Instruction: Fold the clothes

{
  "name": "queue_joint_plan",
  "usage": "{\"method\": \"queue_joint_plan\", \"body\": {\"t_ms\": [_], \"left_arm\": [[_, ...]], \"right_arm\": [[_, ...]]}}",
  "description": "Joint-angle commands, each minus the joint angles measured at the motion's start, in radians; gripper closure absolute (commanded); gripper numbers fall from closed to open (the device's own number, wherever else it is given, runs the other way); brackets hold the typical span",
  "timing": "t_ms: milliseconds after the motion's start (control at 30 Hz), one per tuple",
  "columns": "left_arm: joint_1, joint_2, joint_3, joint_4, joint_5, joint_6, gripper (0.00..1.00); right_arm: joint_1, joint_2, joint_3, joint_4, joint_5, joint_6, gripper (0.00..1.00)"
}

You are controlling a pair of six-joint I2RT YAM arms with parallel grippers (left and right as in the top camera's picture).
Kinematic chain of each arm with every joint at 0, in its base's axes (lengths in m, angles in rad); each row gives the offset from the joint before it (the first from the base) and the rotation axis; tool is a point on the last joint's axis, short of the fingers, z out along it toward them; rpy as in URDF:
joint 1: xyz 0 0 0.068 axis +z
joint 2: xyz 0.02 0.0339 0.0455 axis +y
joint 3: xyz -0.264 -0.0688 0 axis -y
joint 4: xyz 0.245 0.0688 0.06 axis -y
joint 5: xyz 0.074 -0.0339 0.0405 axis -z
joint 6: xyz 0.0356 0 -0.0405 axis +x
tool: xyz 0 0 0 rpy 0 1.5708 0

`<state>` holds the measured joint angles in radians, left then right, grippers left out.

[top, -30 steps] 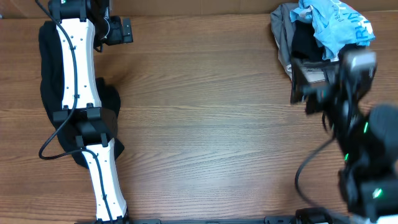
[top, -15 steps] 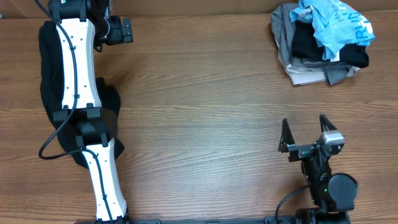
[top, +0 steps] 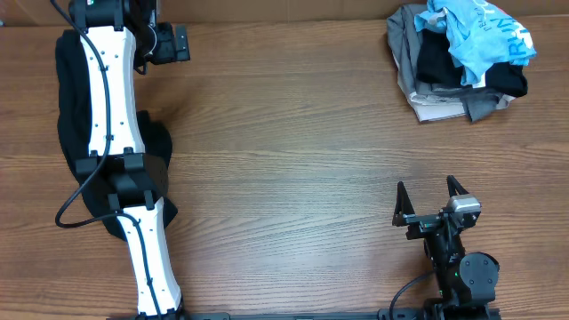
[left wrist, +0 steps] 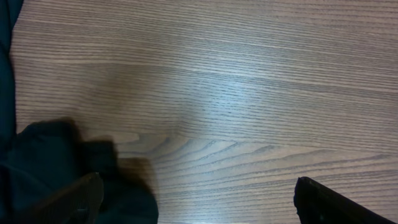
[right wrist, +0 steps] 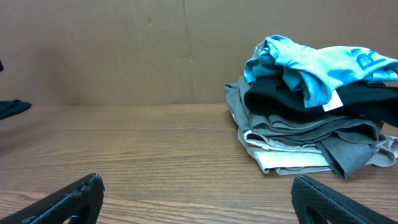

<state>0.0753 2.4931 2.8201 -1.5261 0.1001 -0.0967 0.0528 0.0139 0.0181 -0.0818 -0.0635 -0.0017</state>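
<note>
- Before reaching, settle on one garment: pile (top: 458, 58) heaped at the far right corner of the table (top: 293, 178), blue shirt (top: 484, 36) on top, black and grey pieces beneath; black cloth (top: 67, 133) lying along the left side, partly under the left arm.
- Right gripper (top: 428, 206): spread wide, pinching nothing, near the front edge and well apart from the pile, facing it in the wrist view.
- Left gripper (top: 173, 43): also spread wide by its wrist view, holding nothing, over bare wood at the far left, with the black cloth just beside one fingertip.
- Judged stage: nothing laid flat or folded yet; fetching a first piece looks like the step in hand.
- For a clean pick, go for the blue shirt alone; pinch one layer at a loose edge, not deep into the heap.
- Lift slowly, letting the lower pieces drop away, then carry to the open middle.
- Spread flat with both grippers before any fold.
- Likely risk: a deep grab dragging the black piece along or toppling the pile.
</note>
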Motion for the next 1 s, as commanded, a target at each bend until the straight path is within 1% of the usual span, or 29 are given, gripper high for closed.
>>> {"method": "queue_joint_plan", "body": {"t_ms": [0, 533, 633, 733, 833, 900, 967], "left_arm": [[-0.005, -0.013, 0.014, -0.001, -0.006, 0.022, 0.0], [-0.005, -0.013, 0.014, -0.001, -0.006, 0.022, 0.0], [-0.016, -0.037, 0.014, -0.003, -0.006, 0.022, 0.0], [-0.039, -0.1, 0.014, -0.003, -0.006, 0.022, 0.0], [-0.073, -0.21, -0.013, 0.005, -0.006, 0.022, 0.0], [-0.097, -0.317, -0.111, 0.038, -0.006, 0.023, 0.0], [-0.114, -0.447, -0.255, 0.076, -0.041, 0.024, 0.0]], "right_arm": [[-0.004, -0.011, -0.01, 0.004, 0.002, 0.006, 0.0], [-0.004, -0.011, -0.01, 0.004, 0.002, 0.006, 0.0], [-0.004, -0.011, -0.01, 0.004, 0.003, 0.006, 0.0], [-0.004, -0.011, -0.01, 0.004, 0.002, 0.006, 0.0], [-0.004, -0.011, -0.01, 0.005, 0.002, 0.006, 0.0], [-0.004, -0.011, -0.01, 0.004, 0.002, 0.006, 0.0], [-0.004, -0.011, -0.01, 0.004, 0.002, 0.006, 0.0]]}}
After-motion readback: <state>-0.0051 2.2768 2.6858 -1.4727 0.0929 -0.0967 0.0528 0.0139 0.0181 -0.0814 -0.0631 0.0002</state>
